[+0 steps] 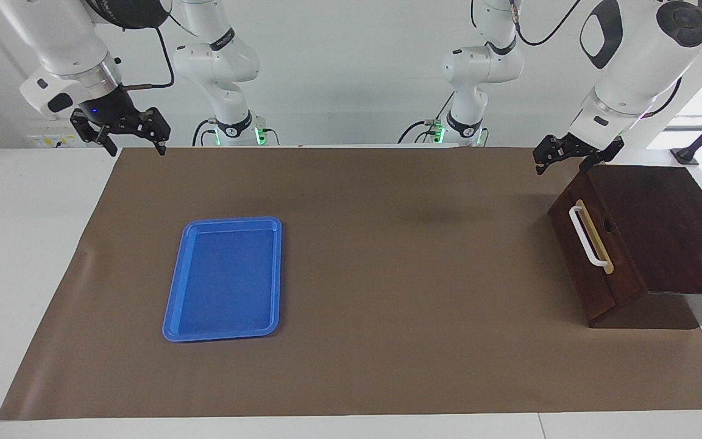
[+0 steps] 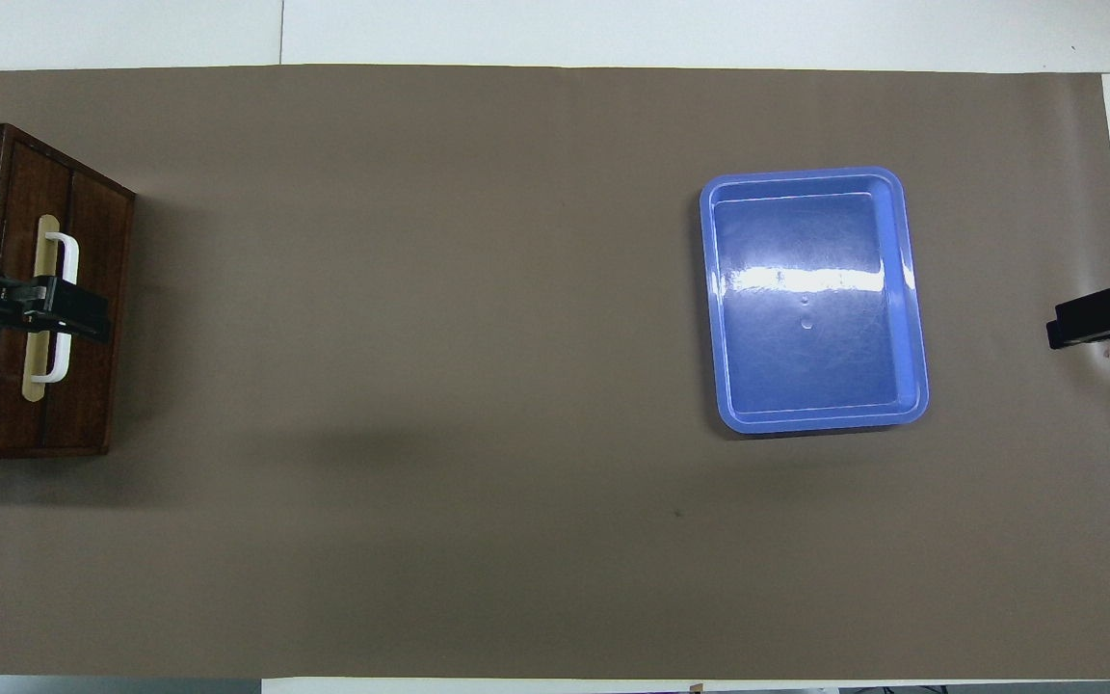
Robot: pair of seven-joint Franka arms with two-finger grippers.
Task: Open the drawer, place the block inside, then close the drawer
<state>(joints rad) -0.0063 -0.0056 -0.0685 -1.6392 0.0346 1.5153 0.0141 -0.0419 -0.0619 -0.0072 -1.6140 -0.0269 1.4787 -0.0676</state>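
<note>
The drawer is shut in its dark wooden box at the left arm's end of the table. Its white bar handle faces the middle of the table. My left gripper is open and empty, up in the air over the box's handle side. In the overhead view the left gripper covers the middle of the handle on the drawer. My right gripper is open and empty, raised over the mat's edge at the right arm's end. It also shows in the overhead view. The yellow block is out of view.
A flat blue tray lies on the brown mat toward the right arm's end, with nothing in it. It also shows in the overhead view.
</note>
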